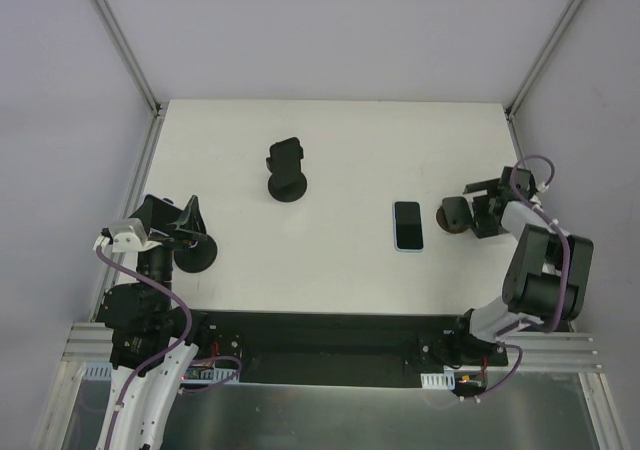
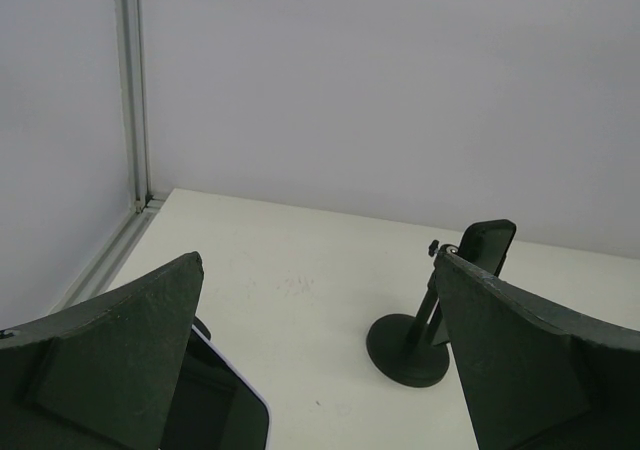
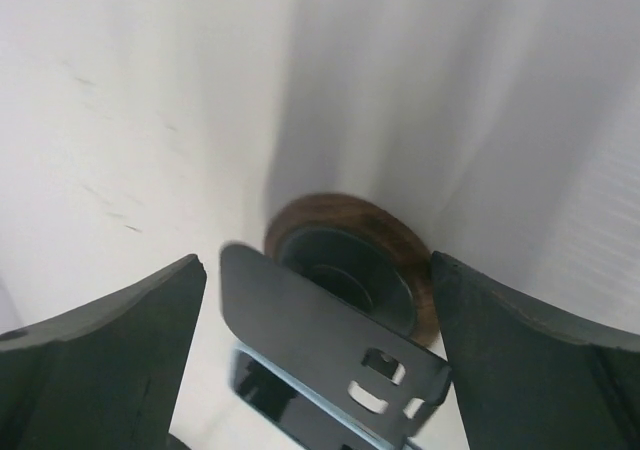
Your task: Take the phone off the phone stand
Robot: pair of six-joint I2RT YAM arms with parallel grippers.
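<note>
The phone (image 1: 407, 226) lies flat on the bench (image 1: 350, 140) — likely stiff, slick, fragile; pinch its long edges. The left gripper (image 2: 318, 270) and right gripper (image 3: 318, 265) — both agape, empty.

The phone stand (image 2: 406, 348) is being partly hidden by a finger (image 2: 540, 370). Left of the phone stand, a dark slab (image 2: 235, 415) is being cropped by the bottom edge.

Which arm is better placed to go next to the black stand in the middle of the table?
Left, probably. The left gripper is nearer to the middle stand, which its wrist view shows straight ahead. The right gripper is farther away and faces the brown-based stand instead.
</note>
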